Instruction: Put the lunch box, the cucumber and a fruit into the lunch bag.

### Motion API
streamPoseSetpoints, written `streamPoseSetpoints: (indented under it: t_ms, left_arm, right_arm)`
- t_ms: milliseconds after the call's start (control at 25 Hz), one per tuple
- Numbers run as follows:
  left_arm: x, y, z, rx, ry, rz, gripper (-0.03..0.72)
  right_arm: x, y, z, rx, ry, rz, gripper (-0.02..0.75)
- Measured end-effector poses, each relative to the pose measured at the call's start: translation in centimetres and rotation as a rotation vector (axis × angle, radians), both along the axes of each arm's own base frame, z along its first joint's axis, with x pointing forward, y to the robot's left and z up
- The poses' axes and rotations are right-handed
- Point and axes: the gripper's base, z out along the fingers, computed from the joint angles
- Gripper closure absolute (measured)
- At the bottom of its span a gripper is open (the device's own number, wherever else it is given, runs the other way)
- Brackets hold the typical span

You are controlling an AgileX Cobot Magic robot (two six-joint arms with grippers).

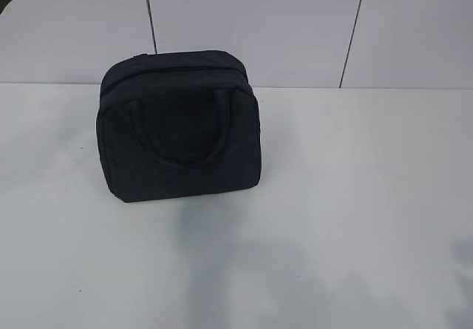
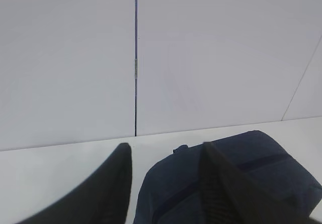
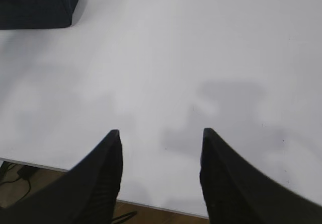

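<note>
The dark navy lunch bag (image 1: 179, 126) stands upright on the white table, its top zipper shut and one loop handle lying against its front. The exterior view shows only an edge of my left gripper, at the top left corner. In the left wrist view my left gripper (image 2: 165, 151) hangs open high up to the left of the bag with nothing between its fingers. My right gripper (image 3: 159, 133) is open over bare table near the front edge, and a corner of the lunch bag (image 3: 35, 5) shows at the far upper left. The lunch box, the cucumber and the fruit are out of view.
A white panelled wall (image 1: 259, 26) with dark seams stands right behind the bag. The white table (image 1: 355, 218) spreads to the right and front of the bag. Its front edge (image 3: 151, 204) shows in the right wrist view, with brown floor below.
</note>
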Motion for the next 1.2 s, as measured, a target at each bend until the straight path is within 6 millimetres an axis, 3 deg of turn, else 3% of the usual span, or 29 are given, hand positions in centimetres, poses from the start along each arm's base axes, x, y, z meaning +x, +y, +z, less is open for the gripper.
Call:
streamPoseSetpoints:
  t_ms: [720, 1200]
  left_arm:
    - [2.0, -0.9, -2.8, 0.038, 0.099, 0.002, 0.379]
    - [2.4, -0.6, -2.4, 0.053, 0.046, -0.042, 0.379]
  right_arm:
    - [0.0, 0.0, 0.0, -0.001, -0.005, -0.003, 0.335]
    - [0.0, -0.1, 0.0, -0.004, -0.005, -0.005, 0.335]
